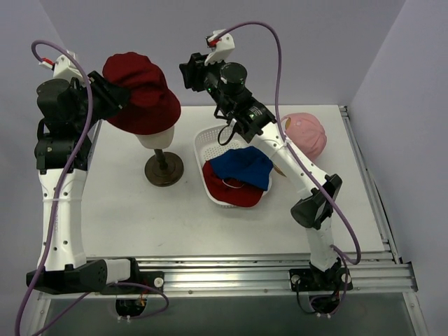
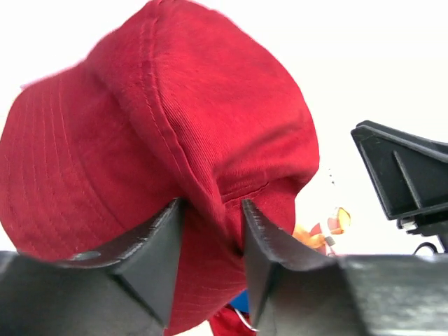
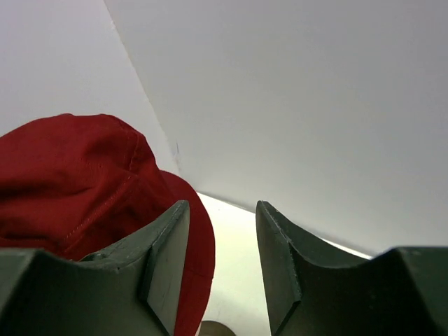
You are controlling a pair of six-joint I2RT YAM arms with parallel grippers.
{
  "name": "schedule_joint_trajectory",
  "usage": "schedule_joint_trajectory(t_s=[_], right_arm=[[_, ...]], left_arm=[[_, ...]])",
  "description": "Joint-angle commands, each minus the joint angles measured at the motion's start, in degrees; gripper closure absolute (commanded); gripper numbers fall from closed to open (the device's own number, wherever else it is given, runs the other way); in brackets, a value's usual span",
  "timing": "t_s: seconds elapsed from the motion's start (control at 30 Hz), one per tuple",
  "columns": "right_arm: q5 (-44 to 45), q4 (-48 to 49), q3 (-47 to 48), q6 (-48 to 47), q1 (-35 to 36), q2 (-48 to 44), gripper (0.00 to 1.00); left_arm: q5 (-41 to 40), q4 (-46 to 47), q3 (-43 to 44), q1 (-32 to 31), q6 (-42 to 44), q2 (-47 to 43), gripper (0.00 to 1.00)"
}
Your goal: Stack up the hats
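Dark red hat (image 1: 140, 94) sat on the mannequin head (image 1: 155, 138); left gripper (image 2: 212, 206) part-open astride its brim, right gripper (image 3: 222, 206) part-open, empty. Placement looked done; next called for fetching the blue hat (image 1: 241, 168).

Dark red bucket hat (image 1: 140, 94) crowns the head (image 1: 155, 138); blue hat (image 1: 241, 168) overlies red cap (image 1: 229, 196) in basket (image 1: 205, 142); pink cap (image 1: 308, 133) apart.

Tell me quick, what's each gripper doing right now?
Left gripper: open, jaws apart at the brim of the dark red bucket hat.
Right gripper: open, nothing between its jaws.
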Motion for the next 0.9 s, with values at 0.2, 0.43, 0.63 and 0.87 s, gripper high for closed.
schedule_joint_trajectory(t_s=[0.2, 0.43, 0.63, 0.87], right_arm=[[-10.48, 2.28, -2.47, 12.76, -4.72, -4.97, 0.52], [-12.60, 5.61, -8.79, 23.04, -5.95, -5.50, 0.40], [-10.40, 7.10, -11.87, 29.82, -6.04, -3.13, 0.38], [-12.42, 11.32, -14.51, 33.08, -5.87, -1.98, 0.39]], left_arm=[[-0.36, 2.22, -0.03, 1.71, 2.90, -1.77, 0.35], [5.34, 3.35, -3.80, 10.66, -0.44, -3.70, 0.32], [15.19, 11.77, -15.13, 18.49, -9.04, -5.02, 0.31], [20.73, 24.07, -23.58, 19.29, -13.27, -4.93, 0.30]])
